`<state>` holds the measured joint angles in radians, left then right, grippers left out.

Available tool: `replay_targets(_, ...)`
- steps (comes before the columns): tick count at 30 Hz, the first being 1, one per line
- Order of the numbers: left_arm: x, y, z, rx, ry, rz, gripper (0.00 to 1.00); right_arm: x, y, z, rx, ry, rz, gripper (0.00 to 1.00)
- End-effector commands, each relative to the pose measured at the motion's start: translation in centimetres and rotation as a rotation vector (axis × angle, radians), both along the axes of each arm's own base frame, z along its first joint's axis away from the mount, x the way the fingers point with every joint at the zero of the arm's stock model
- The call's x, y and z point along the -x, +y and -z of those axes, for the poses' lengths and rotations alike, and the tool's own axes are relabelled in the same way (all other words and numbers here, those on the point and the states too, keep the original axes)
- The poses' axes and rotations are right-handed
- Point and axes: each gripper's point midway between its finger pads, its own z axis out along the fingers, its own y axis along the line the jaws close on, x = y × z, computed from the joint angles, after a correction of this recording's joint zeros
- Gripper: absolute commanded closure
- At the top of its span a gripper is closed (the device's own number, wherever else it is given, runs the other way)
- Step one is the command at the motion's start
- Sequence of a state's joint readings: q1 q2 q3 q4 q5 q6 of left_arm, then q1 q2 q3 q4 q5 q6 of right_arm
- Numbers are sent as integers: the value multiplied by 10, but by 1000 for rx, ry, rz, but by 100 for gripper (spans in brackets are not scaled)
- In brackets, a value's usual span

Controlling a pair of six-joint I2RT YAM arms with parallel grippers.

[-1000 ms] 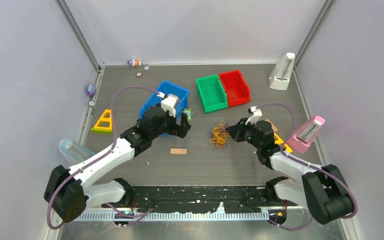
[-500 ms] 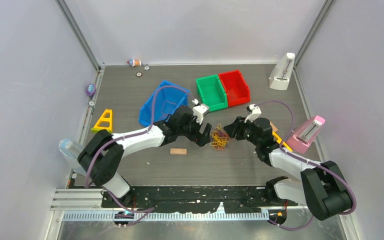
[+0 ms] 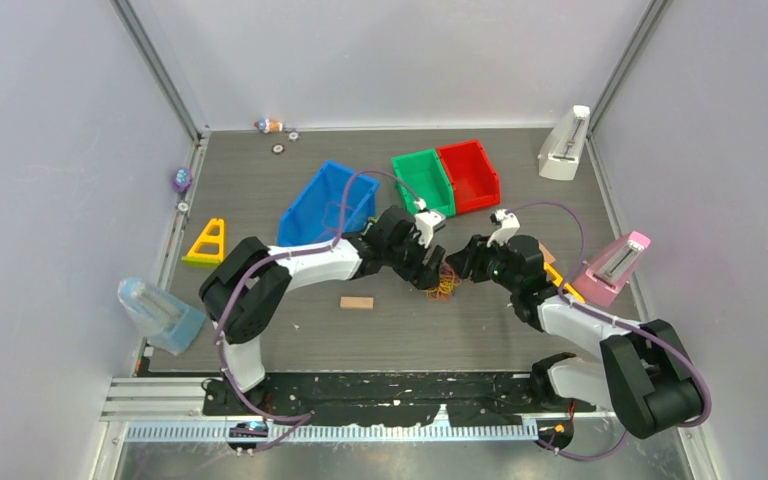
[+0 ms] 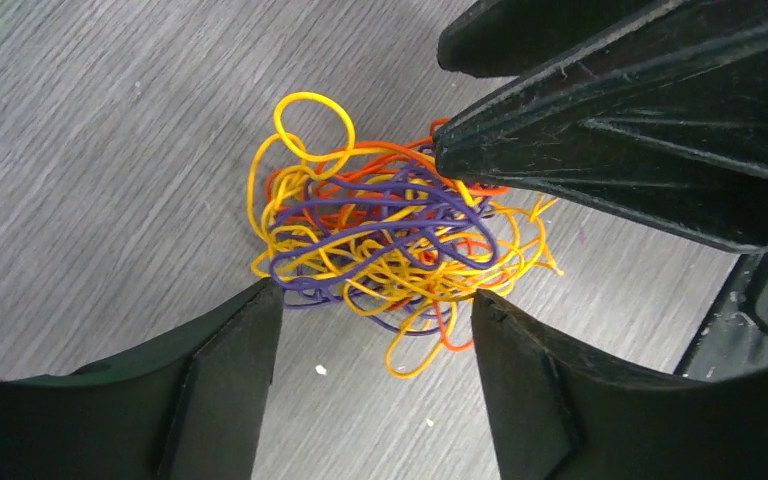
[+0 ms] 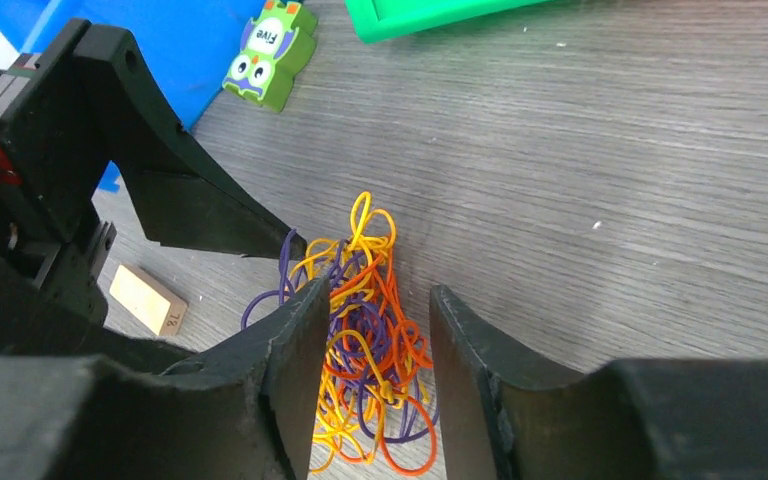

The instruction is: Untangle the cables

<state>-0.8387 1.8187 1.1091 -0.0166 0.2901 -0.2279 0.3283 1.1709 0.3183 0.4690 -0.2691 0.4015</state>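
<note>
Orange-red, yellow and purple thin cables (image 4: pixel 380 240) lie tangled on the grey table (image 4: pixel 80 150), the black left gripper (image 4: pixel 375 305) newly arrived opposite the right gripper (image 5: pixel 380 295), both agape, gripping nothing, poised to pull

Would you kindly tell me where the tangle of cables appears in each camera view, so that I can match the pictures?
Top external: the tangle of cables lies mid-table, between the left gripper and the right gripper.
Left wrist: centre of the picture.
Right wrist: lower centre.
Shared landmark: both grippers close around the tangle in every view.
</note>
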Motion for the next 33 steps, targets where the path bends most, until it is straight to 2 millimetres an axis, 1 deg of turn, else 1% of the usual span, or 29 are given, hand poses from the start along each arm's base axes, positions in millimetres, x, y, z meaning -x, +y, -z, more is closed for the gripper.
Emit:
replay_targets(1, -1, -12, -7, 10, 21, 30, 38, -8, 9, -9, -9, -13, -31, 56)
replay_targets(2, -1, -11, -5, -1, 23, 30, 50, -7, 7, 3, 10, 34, -22, 64)
replay_targets(3, -3, -10, -5, -10, 23, 26, 65, -11, 5, 3, 22, 43, -1, 69)
replay_targets(4, -4, -8, -5, -13, 25, 20, 82, -10, 3, 11, 37, 76, 6, 79)
replay_targets(5, -6, -7, -6, -11, 28, 11, 96, -13, 3, 10, 41, 75, 11, 82)
replay_targets(6, -6, -5, -6, -7, 35, 4, 100, -13, 2, 9, 40, 72, 15, 86)
replay_targets(7, -7, -4, -7, 2, 41, -3, 100, -14, 1, 8, 41, 67, 24, 89)
replay_targets(8, -8, -2, -9, 10, 40, -8, 100, -15, 0, 3, 36, 47, 32, 91)
replay_targets(10, -11, 2, -14, 27, 33, -25, 100, -18, -13, 1, 62, 30, 100, 94)
replay_targets(11, -14, 5, -17, 37, 21, -39, 100, -18, -16, -5, 65, 12, 119, 95)
replay_targets(12, -16, 9, -20, 47, 11, -51, 100, -18, -23, -2, 84, 13, 154, 95)
replay_targets(13, -17, 13, -23, 58, -1, -64, 100, -18, -27, -7, 84, -2, 173, 95)
replay_targets(14, -17, 18, -24, 57, -6, -75, 100, -18, -34, -5, 97, -5, 205, 95)
replay_targets(15, -18, 21, -30, 69, -28, -84, 100, -18, -37, -9, 97, -17, 221, 95)
replay_targets(16, -20, 23, -34, 73, -47, -94, 100, -19, -45, -8, 114, -20, 269, 95)
replay_targets(18, -22, 29, -39, 73, -79, -113, 100, -19, -57, -10, 129, -27, 328, 95)
replay_targets(20, -22, 34, -41, 74, -101, -128, 100, -19, -62, -12, 134, -35, 357, 94)
replay_targets(23, -22, 33, -43, 92, -113, -127, 100, -19, -62, -13, 129, -40, 359, 94)
replay_targets(24, -21, 32, -43, 97, -110, -119, 100, -18, -59, -13, 127, -40, 338, 82)
replay_targets(25, -20, 29, -43, 102, -102, -107, 100, -17, -51, -13, 114, -38, 294, 69)
replay_targets(26, -19, 27, -41, 102, -92, -96, 94, -16, -48, -12, 118, -40, 272, 44)
replay_targets(27, -19, 25, -40, 101, -80, -86, 77, -13, -38, -14, 98, -48, 212, 36)
replay_targets(28, -17, 22, -35, 96, -62, -75, 59, -13, -35, -16, 87, -59, 193, 29)
replay_targets(29, -16, 19, -34, 99, -51, -62, 43, -10, -31, -15, 77, -56, 170, 28)
replay_targets(30, -14, 17, -30, 93, -37, -53, 32, -9, -30, -15, 74, -59, 163, 28)
replay_targets(31, -14, 13, -28, 90, -25, -42, 27, -6, -28, -14, 67, -55, 147, 29)
replay_targets(32, -12, 9, -24, 82, -11, -29, 25, -4, -26, -17, 58, -66, 136, 31)
replay_targets(33, -11, 6, -20, 70, 5, -20, 24, 0, -23, -16, 46, -61, 112, 31)
